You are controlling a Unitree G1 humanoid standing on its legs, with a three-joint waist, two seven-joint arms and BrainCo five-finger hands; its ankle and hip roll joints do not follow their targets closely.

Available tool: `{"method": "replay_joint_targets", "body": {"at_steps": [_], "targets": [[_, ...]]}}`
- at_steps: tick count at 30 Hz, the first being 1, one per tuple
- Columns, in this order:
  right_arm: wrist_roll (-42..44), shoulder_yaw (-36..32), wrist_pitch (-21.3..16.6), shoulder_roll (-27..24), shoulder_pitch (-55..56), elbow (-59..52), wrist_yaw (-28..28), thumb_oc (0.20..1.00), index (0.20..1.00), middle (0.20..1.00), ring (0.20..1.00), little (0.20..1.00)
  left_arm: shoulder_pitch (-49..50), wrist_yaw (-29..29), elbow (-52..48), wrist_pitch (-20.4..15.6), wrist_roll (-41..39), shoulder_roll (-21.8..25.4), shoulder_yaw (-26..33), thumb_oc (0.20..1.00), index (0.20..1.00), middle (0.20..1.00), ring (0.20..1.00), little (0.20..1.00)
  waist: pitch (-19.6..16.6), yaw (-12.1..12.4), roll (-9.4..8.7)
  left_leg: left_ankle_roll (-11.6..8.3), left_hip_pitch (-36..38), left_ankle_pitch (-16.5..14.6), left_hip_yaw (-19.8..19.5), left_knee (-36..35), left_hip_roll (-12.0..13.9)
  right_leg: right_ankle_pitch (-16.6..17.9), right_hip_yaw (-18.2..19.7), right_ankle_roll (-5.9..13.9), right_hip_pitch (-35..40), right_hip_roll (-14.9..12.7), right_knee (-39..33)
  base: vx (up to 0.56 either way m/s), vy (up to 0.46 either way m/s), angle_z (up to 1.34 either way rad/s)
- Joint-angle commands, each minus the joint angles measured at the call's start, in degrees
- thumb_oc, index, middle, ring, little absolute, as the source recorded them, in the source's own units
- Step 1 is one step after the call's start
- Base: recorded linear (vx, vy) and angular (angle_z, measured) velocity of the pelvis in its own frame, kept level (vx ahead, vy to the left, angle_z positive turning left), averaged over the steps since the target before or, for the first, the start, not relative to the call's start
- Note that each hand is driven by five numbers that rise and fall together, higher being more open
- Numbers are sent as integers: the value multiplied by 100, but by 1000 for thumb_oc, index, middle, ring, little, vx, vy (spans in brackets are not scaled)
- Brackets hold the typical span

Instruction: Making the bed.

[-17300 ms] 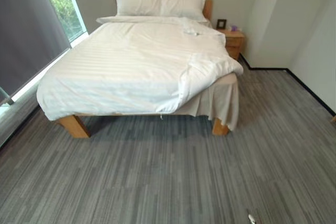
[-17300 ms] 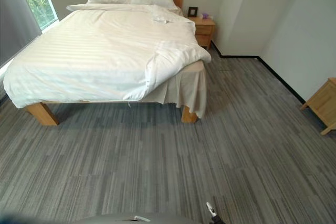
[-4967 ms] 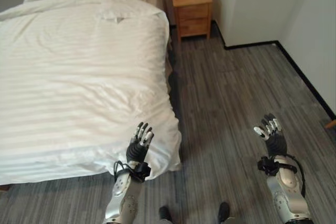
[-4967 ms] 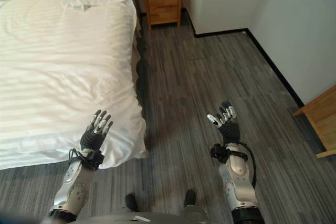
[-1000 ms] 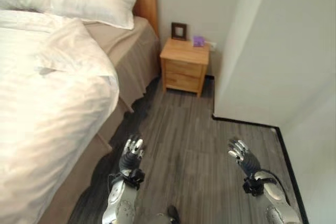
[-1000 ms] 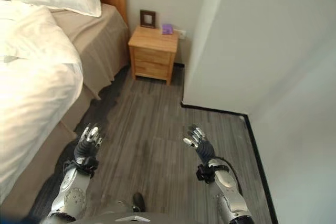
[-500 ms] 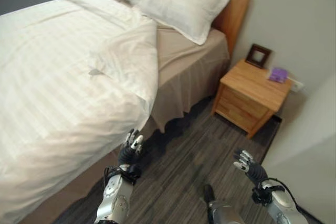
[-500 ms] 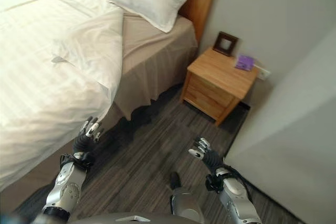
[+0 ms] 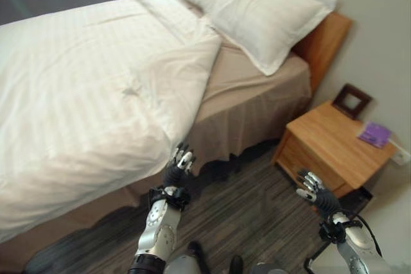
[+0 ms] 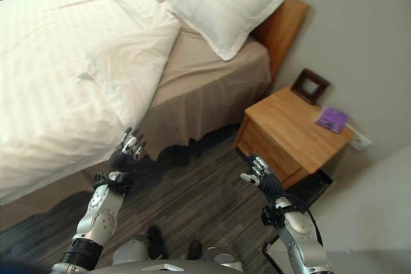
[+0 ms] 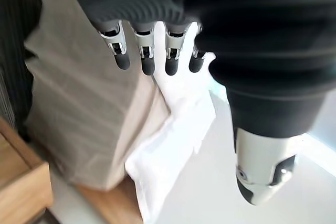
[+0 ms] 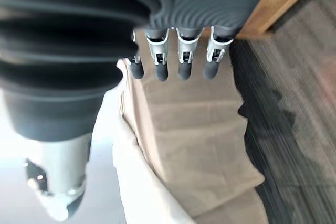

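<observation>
We can read no words or numbers — not on the bed [image 9: 96, 81], not on anything.

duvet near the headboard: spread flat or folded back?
Folded back: the duvet has its corner turned over, baring the beige sheet below the pillow.

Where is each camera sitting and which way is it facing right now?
Left eye view: on the head, looking down at the duvet, pillow and nightstand; both hands raised.
Right eye view: same scene, slightly offset.
Left wrist view: along the left hand toward the bed skirt.
Right wrist view: along the right hand; shares the bed skirt.
</observation>
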Motion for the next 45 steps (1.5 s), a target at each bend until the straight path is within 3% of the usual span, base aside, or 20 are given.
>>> {"method": "replay_joint_targets", "body": {"at_steps": [1,2,4,8,10,12,13,15,16,17,18,19,21,23,29,33,35,39,42,45], "targets": [[101,-158,-279,-212,-38,-474,30,1000,1000,1000,1000,1000,-115,-152,-412,-213,-71,221,-21,1000,1000,1000,1000,1000,-264,-25,52,-220,287,726,155,11,278,111,355,747,510,-605,145,311,12,6],[86,-100,-278,-208,-78,-509,55,1000,1000,1000,1000,1000,-83,-149,-427,-203,-57,236,24,1000,1000,1000,1000,1000,-281,18,71,-220,353,760,186,11,286,75,342,729,589,-577,123,313,31,11],[19,56,-248,-161,-196,-524,77,1000,1000,1000,1000,1000,12,-67,-420,-234,-33,297,171,1000,1000,1000,1000,1000,-340,148,61,-165,380,664,-138,-2,195,-16,338,760,729,-599,70,319,90,3],[43,149,-225,10,-255,-472,88,1000,1000,1000,1000,1000,99,30,-432,-236,-22,340,328,1000,1000,1000,1000,1000,-416,213,-7,46,686,463,-9,-306,54,163,286,965,718,-799,389,250,156,-37],[33,282,-225,130,-393,-446,81,1000,1000,1000,1000,1000,180,133,-571,-278,10,432,467,1000,1000,1000,1000,1000,-350,277,10,285,963,225,154,-480,-69,582,242,1251,248,-1065,1593,183,218,-15],[-33,385,-228,203,-405,-430,123,1000,1000,1000,1000,1000,139,143,-594,-282,97,567,423,1000,1000,1000,1000,1000,-165,150,100,448,1325,71,-121,-604,-168,1012,541,1456,-371,-1149,2884,281,186,-22],[-66,382,-217,206,-374,-447,137,1000,1000,1000,1000,1000,135,114,-612,-274,134,606,403,1000,1000,1000,1000,1000,-121,114,187,504,1395,126,-143,-642,-80,1078,620,1327,-638,-1085,3051,294,92,25],[-83,381,-201,211,-315,-464,161,1000,1000,1000,1000,1000,137,70,-644,-258,216,657,379,1000,1000,1000,1000,1000,-88,77,232,504,1554,74,-238,-692,-88,1113,586,1285,-768,-1243,3012,205,-17,119],[-142,425,-163,231,-261,-490,185,1000,1000,1000,1000,1000,174,23,-732,-216,318,759,372,1000,1000,1000,1000,1000,-103,88,270,410,1675,-21,-359,-707,-1,1278,205,1184,-804,-1886,2359,294,-76,121],[-147,424,-135,233,-240,-504,213,1000,1000,1000,1000,1000,192,6,-765,-197,327,768,383,1000,1000,1000,1000,1000,-103,59,269,380,1740,-53,-437,-733,-2,1376,133,1213,-776,-2001,2100,294,-76,69],[-147,424,-135,233,-240,-504,213,1000,1000,1000,1000,1000,192,6,-765,-197,327,768,383,1000,1000,1000,1000,1000,-103,59,269,380,1740,-53,-437,-733,-2,1376,133,1213,-776,-2001,2100,397,-68,56],[-114,366,-121,177,-129,-471,291,1000,1000,1000,1000,1000,182,-81,-695,-202,419,809,285,1000,1000,1000,1000,1000,-128,-133,241,269,1948,-72,-762,-963,-95,1342,739,1322,-908,-1599,807,376,-53,61],[-99,363,-127,135,-83,-461,306,1000,1000,1000,1000,1000,87,-136,-590,-216,465,828,186,1000,1000,1000,1000,1000,-126,-216,233,217,2019,-107,-1022,-1064,-131,1314,1079,1423,-973,-1394,384,327,-69,60],[-111,364,-122,92,-15,-510,357,1000,1000,1000,1000,1000,19,-177,-511,-224,468,832,96,1000,1000,1000,1000,1000,-148,-209,177,177,2021,-87,-1278,-1075,-165,1388,1229,1461,-1023,-1349,428,145,-79,87],[-258,357,-113,-94,-129,-458,351,1000,1000,1000,1000,1000,195,-294,-392,-163,354,704,103,1000,1000,1000,1000,1000,-235,-82,146,97,2020,-74,-1597,-1015,-88,1287,1065,1371,-684,-1306,248,116,-142,77],[-1177,-192,-53,-405,-364,-383,-275,1000,1000,1000,1000,1000,535,-373,-487,74,306,768,171,1000,1000,1000,1000,1000,-317,27,267,-28,1930,45,-1804,-1062,60,974,735,1209,-416,-1169,5,73,-126,25],[-1187,-282,-81,-449,-532,-335,-378,1000,1000,1000,1000,1000,586,-375,-543,88,267,775,165,1000,1000,1000,1000,1000,-322,48,288,-38,1918,48,-1822,-1070,73,947,690,1192,-398,-1155,-25,31,-52,18],[-1987,72,-76,-1308,-2611,275,-818,1000,1000,1000,1000,1000,913,-634,-752,305,-135,923,-166,1000,1000,1000,1000,1000,-307,430,340,-106,1790,111,-1925,-1088,112,864,436,1137,-353,-1102,-143,14,-65,3],[-2274,1066,-44,-1371,-4850,1752,-1145,1000,1000,1000,1000,1000,1122,-724,-879,379,-468,1068,-400,1000,1000,1000,1000,1000,-160,882,313,-144,1670,156,-1836,-1088,149,984,289,1142,-561,-1078,-143,-74,-56,-15],[-2021,1528,3,-894,-6472,3369,-1486,1000,1000,1000,1000,1000,1045,-698,-944,351,-656,1229,-560,1000,1000,1000,1000,1000,12,1158,289,-190,1471,234,-1688,-1062,195,1118,258,1150,-853,-1019,-143,-120,-21,-41]]}}
